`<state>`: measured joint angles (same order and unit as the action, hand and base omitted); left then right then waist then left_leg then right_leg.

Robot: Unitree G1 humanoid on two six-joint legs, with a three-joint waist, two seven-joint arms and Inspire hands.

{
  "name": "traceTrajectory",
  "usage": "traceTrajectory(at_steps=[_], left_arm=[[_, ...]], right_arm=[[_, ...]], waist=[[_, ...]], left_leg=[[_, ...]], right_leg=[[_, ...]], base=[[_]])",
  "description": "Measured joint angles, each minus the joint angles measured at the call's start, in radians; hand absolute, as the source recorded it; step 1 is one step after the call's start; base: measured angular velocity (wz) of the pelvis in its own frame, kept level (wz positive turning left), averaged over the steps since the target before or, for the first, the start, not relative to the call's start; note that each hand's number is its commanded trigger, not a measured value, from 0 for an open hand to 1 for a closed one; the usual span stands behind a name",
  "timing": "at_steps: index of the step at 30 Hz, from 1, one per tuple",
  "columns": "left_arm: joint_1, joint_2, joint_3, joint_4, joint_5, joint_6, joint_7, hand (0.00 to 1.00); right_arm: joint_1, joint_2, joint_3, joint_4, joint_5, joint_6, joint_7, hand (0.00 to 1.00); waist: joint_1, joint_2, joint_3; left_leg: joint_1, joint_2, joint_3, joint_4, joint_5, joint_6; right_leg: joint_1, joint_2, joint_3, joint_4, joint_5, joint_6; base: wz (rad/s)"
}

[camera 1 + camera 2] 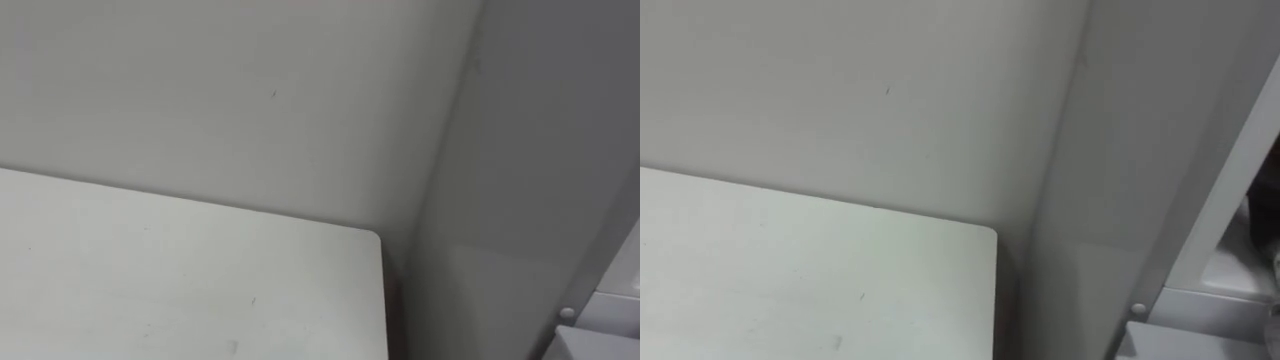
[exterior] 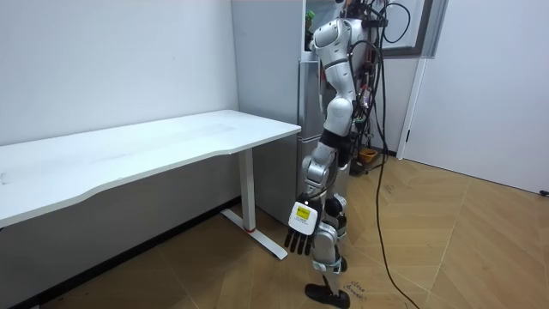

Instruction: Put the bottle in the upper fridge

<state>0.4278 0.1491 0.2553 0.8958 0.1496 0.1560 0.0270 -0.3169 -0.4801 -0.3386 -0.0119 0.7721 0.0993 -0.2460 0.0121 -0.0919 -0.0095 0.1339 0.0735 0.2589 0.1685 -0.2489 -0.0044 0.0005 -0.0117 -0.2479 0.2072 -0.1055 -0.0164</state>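
Bench [image 2: 154,146]: white, long flat top, rounded corner, back edge against wall [image 2: 111,60]. Top faintly scuffed. White leg [image 2: 250,193], foot on wood-pattern floor [image 2: 446,240].

Fridge [image 1: 530,150] cut off by the top edge

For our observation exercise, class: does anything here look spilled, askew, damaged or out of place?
Nothing stands out. The white table stands level against the wall, the fridge upright beside it, and the left robot hand hangs open at the robot's side.
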Motion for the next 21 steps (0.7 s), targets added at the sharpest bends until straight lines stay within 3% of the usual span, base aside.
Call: traceTrajectory(at_steps=[11,17,19,21], left_arm=[[-0.001,0.003,0.000,0.001,-0.001,-0.019,-0.021,0.00],[0.000,0.003,0.008,0.009,-0.001,-0.032,-0.022,0.00],[0.001,-0.001,0.017,0.030,-0.001,-0.044,-0.012,0.00],[0.004,-0.002,0.017,0.033,-0.001,-0.052,-0.007,0.00]], right_arm=[[0.003,-0.003,0.000,-0.010,-0.057,0.004,0.033,0.00],[0.033,-0.003,-0.005,-0.114,-0.159,0.024,0.006,0.00],[0.067,-0.003,-0.011,-0.193,-0.203,0.028,-0.009,0.00],[0.084,-0.002,-0.011,-0.234,-0.235,0.028,-0.022,0.00]], waist=[[-0.009,-0.013,0.0053],[-0.031,-0.012,-0.0005],[-0.031,-0.002,-0.0064],[-0.031,0.003,-0.0055]], left_leg=[[0.007,0.000,0.007,-0.002,0.001,-0.001],[0.006,0.001,0.013,-0.004,0.001,-0.002],[0.009,0.001,0.015,-0.004,0.002,-0.003],[0.016,0.001,0.017,-0.004,0.002,-0.003]], right_leg=[[0.001,0.002,0.002,0.000,-0.002,-0.002],[-0.010,0.004,0.006,0.000,-0.002,-0.003],[-0.008,0.006,0.011,0.000,-0.002,-0.003],[-0.003,0.008,0.019,-0.001,-0.002,-0.003]], base=[[0.00],[-0.01],[-0.05],[-0.10]])
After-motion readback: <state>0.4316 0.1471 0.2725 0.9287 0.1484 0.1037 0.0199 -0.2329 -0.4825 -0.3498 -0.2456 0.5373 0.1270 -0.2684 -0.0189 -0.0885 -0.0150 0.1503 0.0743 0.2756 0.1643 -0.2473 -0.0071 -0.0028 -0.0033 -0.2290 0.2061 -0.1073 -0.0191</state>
